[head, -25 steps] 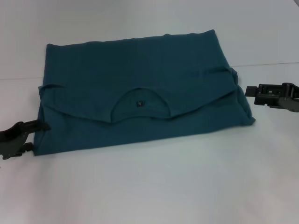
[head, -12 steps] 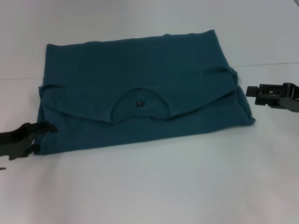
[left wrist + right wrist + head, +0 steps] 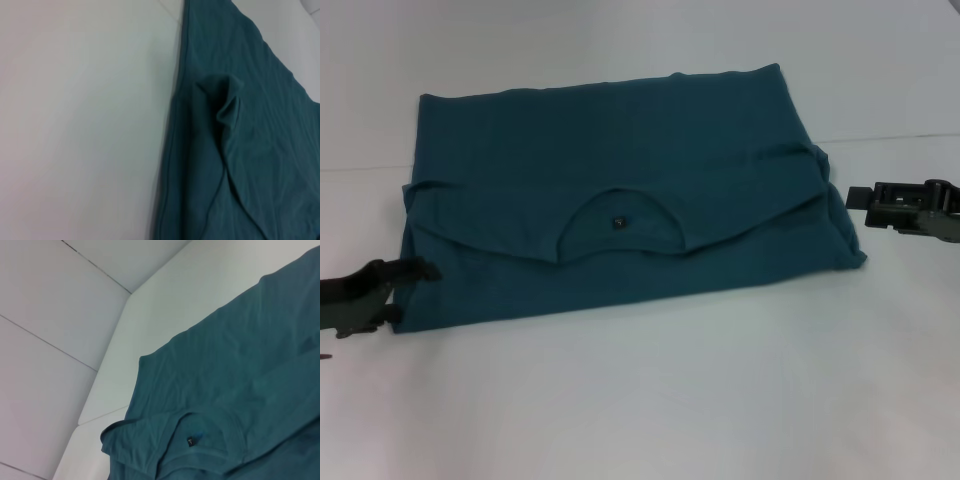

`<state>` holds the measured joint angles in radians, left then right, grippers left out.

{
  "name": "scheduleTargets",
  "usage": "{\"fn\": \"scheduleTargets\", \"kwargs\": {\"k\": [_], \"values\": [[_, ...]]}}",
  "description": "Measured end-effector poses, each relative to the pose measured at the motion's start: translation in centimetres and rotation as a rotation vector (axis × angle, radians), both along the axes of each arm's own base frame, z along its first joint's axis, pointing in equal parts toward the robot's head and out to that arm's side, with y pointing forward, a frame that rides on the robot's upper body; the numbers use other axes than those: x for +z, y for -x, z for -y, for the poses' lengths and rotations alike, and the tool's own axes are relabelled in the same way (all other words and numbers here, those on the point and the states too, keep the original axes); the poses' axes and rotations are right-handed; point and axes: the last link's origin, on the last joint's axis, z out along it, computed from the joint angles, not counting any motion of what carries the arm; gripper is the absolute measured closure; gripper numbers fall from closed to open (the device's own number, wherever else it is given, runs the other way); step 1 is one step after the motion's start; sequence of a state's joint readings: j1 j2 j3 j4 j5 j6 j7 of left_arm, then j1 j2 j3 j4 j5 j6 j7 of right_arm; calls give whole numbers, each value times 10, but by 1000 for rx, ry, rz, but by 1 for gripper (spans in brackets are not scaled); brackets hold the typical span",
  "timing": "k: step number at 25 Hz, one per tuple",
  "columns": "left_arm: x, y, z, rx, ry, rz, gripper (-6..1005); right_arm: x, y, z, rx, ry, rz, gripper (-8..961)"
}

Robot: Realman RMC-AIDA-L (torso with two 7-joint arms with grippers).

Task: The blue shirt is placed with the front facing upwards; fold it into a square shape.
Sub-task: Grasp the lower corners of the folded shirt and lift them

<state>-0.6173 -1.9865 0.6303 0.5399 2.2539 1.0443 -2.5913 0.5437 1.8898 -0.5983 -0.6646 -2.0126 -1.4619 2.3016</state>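
A plain white table [image 3: 650,400] fills the head view from 3 o'clock round to 9 o'clock, evenly lit, with a thin seam line crossing it toward 3 o'clock. In the right wrist view a white panelled wall [image 3: 55,315] rises behind the table's far edge, divided by dark joint lines.

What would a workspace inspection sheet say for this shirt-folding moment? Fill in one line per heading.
Surface: white table, plain and flat.
Job's things: blue shirt lies partly folded in a wide rectangle, collar and small label facing up; no lettering shows.
Clutter: nothing seen.
Grippers: left pincer low at the shirt's near left corner, its tip at the cloth edge; right pincer beside the shirt's right edge, apart from it.
Cables: nothing seen.
Surroundings: pale panelled wall behind the table.
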Motion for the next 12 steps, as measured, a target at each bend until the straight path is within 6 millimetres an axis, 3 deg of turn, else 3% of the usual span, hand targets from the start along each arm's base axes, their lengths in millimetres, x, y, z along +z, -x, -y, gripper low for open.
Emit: {"fn": "scheduleTargets", "kwargs": {"k": [12], "values": [[-9, -7, 0, -16, 35, 8, 199, -2, -2, 2, -3, 5, -1, 268]]}}
